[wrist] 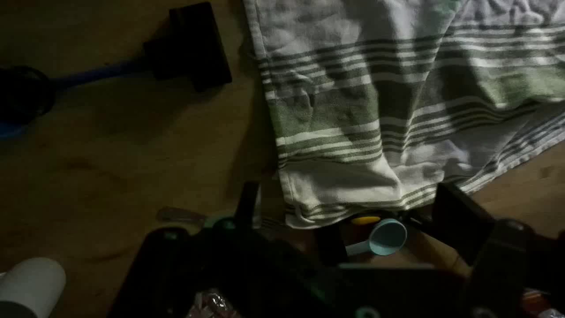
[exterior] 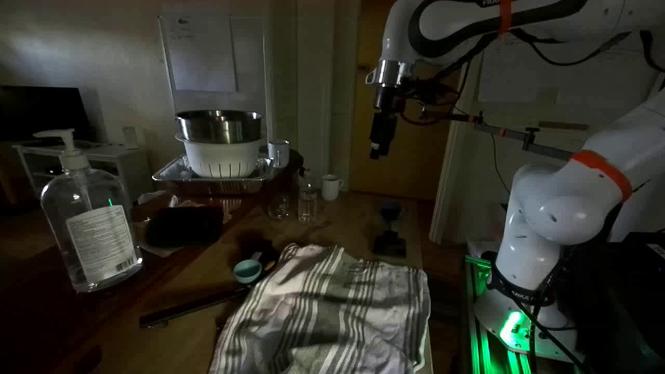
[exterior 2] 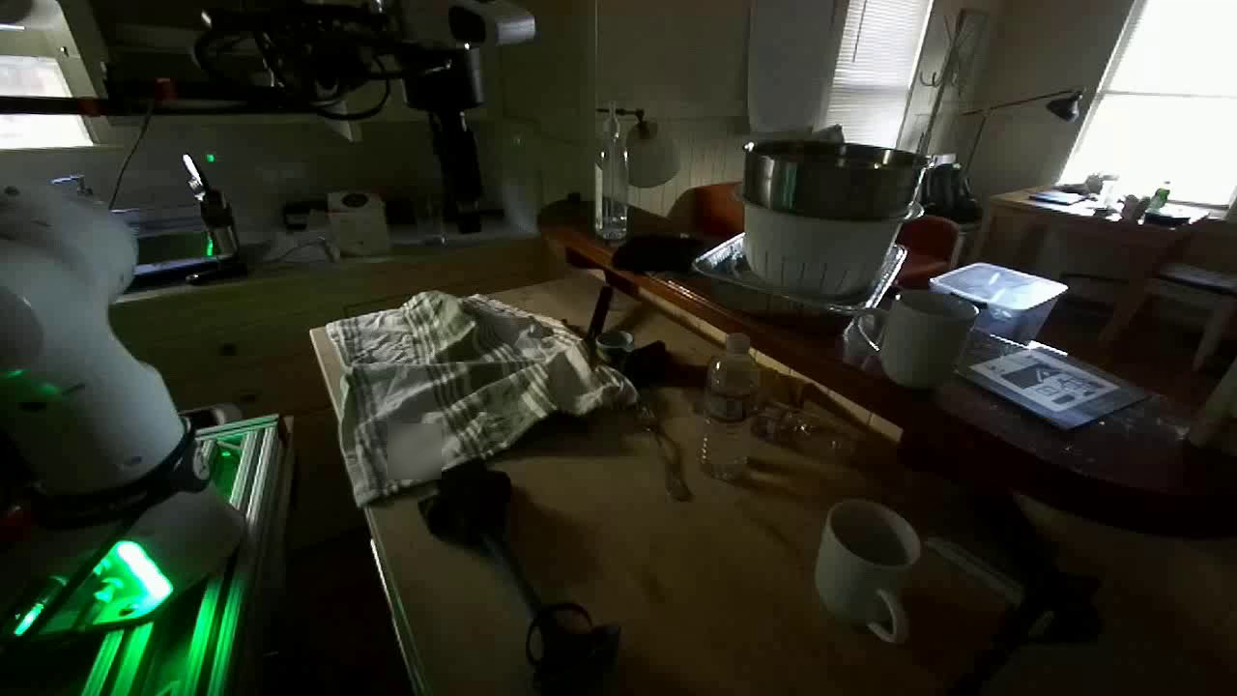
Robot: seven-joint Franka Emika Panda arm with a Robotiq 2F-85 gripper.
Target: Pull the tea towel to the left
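Note:
The tea towel is a rumpled off-white cloth with dark grey-green stripes. It lies spread on the wooden table in both exterior views, also here. In the wrist view the towel fills the upper right, with one corner between the finger tips in the picture. My gripper hangs high above the table, pointing down, apart from the towel; it also shows in an exterior view. In the wrist view its fingers stand wide apart with nothing held between them.
A light blue measuring cup lies by the towel's edge. A dark stand-like object is close to the towel. A water bottle and a white mug stand on the table. A clear pump bottle and stacked bowls are farther off.

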